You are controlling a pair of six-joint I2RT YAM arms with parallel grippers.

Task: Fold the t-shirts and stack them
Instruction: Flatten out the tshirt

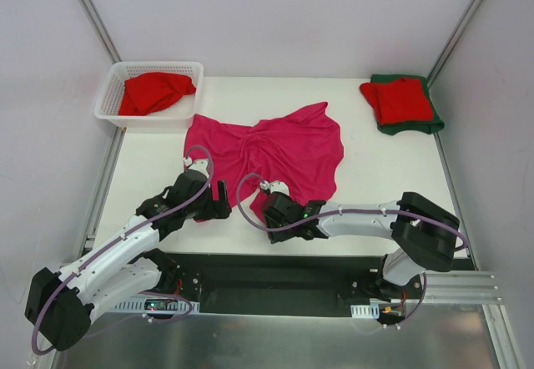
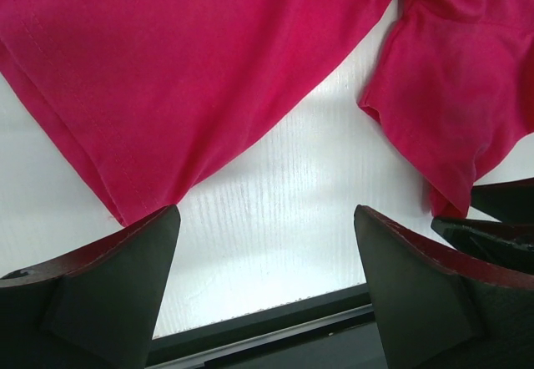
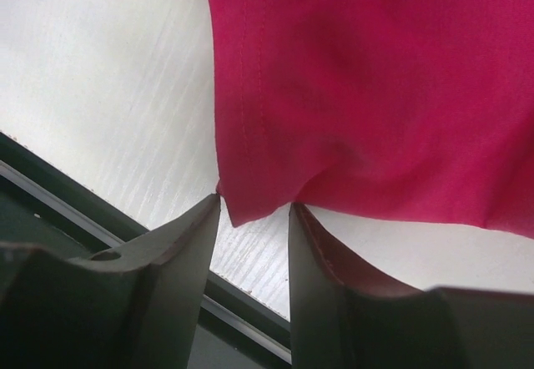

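Four shirts show from above. The pink shirt (image 1: 275, 148) lies spread and crumpled in the middle of the worktop (image 1: 384, 169), with a twist of folds near its centre and its near hem close to the worktop's near edge. A red shirt (image 1: 154, 92) lies bunched in the white basket (image 1: 107, 102) at the far left corner. At the far right corner a folded red shirt (image 1: 400, 99) rests on a green shirt (image 1: 435, 118), whose edge shows around it.

The left fingers (image 2: 117, 285) are spread wide, with only bare worktop between them. They stand at the near left part of the pink shirt. In the left wrist view a hem corner lies just beyond one fingertip and another pink fold just beyond the other.

The right fingers (image 3: 167, 277) stand close together at the pink shirt's near hem, and a corner of the cloth dips into the narrow gap between them. One fingertip touches the stitched edge, and a sliver of worktop shows below the corner. Whether they pinch the cloth I cannot tell.
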